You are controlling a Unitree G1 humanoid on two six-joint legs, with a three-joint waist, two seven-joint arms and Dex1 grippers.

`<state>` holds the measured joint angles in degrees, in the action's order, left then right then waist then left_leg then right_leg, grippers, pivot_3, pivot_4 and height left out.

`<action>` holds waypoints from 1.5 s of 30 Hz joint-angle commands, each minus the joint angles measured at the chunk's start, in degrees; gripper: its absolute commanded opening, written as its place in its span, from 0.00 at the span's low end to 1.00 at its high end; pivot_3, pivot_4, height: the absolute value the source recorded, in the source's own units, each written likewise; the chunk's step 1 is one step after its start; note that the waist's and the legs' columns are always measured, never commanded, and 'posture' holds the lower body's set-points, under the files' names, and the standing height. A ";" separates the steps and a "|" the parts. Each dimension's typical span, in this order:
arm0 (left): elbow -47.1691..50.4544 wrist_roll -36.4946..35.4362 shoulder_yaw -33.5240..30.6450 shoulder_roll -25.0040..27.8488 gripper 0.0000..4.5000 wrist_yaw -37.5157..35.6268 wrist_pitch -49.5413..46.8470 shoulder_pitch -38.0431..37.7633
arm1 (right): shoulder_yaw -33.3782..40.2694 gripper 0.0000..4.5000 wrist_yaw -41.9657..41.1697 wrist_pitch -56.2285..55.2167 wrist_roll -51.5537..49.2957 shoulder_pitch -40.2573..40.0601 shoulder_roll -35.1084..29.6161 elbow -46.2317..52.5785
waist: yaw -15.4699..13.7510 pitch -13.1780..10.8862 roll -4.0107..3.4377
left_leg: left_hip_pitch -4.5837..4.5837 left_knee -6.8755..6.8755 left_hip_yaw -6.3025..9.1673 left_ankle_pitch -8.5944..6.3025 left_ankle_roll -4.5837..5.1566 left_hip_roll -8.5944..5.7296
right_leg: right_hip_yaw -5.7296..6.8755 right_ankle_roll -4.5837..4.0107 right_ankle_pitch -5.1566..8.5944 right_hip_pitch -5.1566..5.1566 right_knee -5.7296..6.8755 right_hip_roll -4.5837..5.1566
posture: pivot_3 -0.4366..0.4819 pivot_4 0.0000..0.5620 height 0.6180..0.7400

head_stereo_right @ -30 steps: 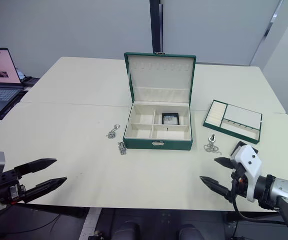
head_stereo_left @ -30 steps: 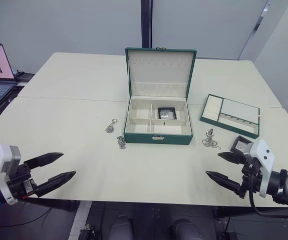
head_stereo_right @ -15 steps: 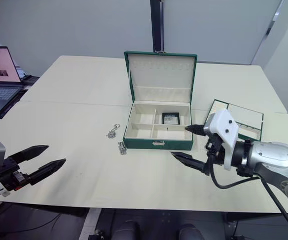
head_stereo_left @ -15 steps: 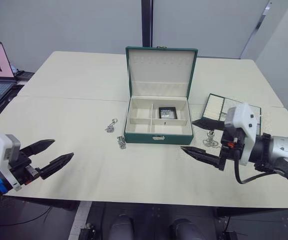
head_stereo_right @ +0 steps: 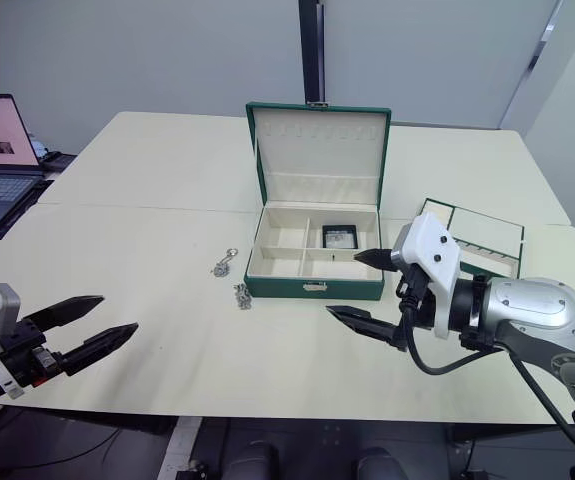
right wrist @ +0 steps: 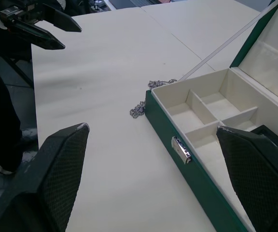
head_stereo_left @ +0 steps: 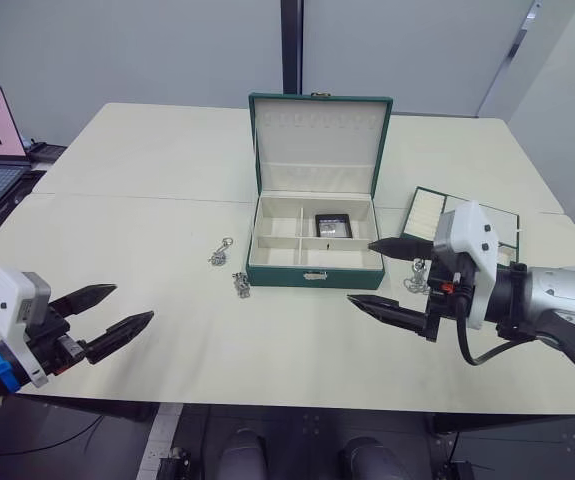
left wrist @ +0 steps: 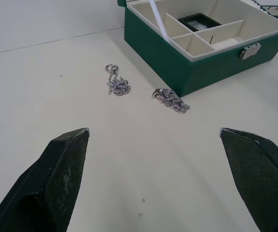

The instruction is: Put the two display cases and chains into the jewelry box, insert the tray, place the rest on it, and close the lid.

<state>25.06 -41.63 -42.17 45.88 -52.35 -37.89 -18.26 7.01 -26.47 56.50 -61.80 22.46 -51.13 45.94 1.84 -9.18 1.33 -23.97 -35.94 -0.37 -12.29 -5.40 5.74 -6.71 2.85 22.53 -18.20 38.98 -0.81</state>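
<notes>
Here the desk (head_stereo_left: 147, 230) carries the open green jewelry box (head_stereo_left: 315, 245) at frame centre, lid up, one display case (head_stereo_left: 333, 225) already in its upper-right compartment. The tray (head_stereo_left: 445, 222) sits right of the box, partly behind the right gripper (head_stereo_left: 387, 273), fingers spread wide and empty, hanging just off the box's lower-right corner. Left gripper (head_stereo_left: 117, 313) — low at frame left, fingers wide, empty. Two chains lie left of the box: one (head_stereo_left: 222, 252) further out, one (head_stereo_left: 240, 284) by the front corner. A third chain (head_stereo_left: 419, 283) lies right of the box, behind the right arm.

Risks, as judged: the right fingers are close to the box wall and latch — a sweep could nudge the box or knock the raised lid shut. The chain behind that arm is screened from the head view, so a reach for it may go in blind. Chains are thin and slack; wide fingers may pinch a loop and drop it.

Against a second ago: the right gripper was low at frame right, near a second display case just in front of the tray; now it stands by the box, and that case is hidden. Left gripper hardly shifted.
</notes>
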 commanded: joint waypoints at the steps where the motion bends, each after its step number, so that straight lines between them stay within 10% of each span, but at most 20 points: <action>1: 0.69 -2.26 0.44 1.43 1.00 6.69 -7.30 2.63 | 0.38 1.00 -0.79 -1.60 0.33 -0.12 -0.12 0.75 | -0.03 0.00 -0.01 | 0.00 0.00 0.00 0.00 0.00 0.00 | 0.00 0.00 0.00 0.00 0.00 0.00 | 0.48 0.27 1.00; 20: 1.03 -0.93 11.83 -5.49 1.00 25.21 -12.17 17.46 | -2.87 1.00 12.72 6.16 -12.91 16.26 0.43 -3.11 | 0.00 -0.02 0.04 | -0.06 0.03 -0.13 0.00 -0.01 0.00 | -0.17 0.00 -0.01 0.08 0.02 0.00 | 0.48 0.27 1.00; 45: -21.06 20.04 32.01 -17.54 1.00 36.06 -0.77 38.62 | -6.04 1.00 11.76 7.46 -13.12 20.00 -0.27 -6.35 | -0.22 -0.02 0.04 | -0.22 0.01 -0.17 0.07 -0.11 -0.02 | -0.16 0.03 -0.02 0.03 0.01 0.00 | 0.48 0.27 1.00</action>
<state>3.83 -23.07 -10.78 28.64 -16.72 -40.50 19.49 -0.02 -14.14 64.30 -75.04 41.53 -50.73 39.11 1.62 -9.20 1.37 -24.19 -35.94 -0.54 -12.23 -5.51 5.72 -6.87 2.87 22.51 -18.16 38.99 -0.81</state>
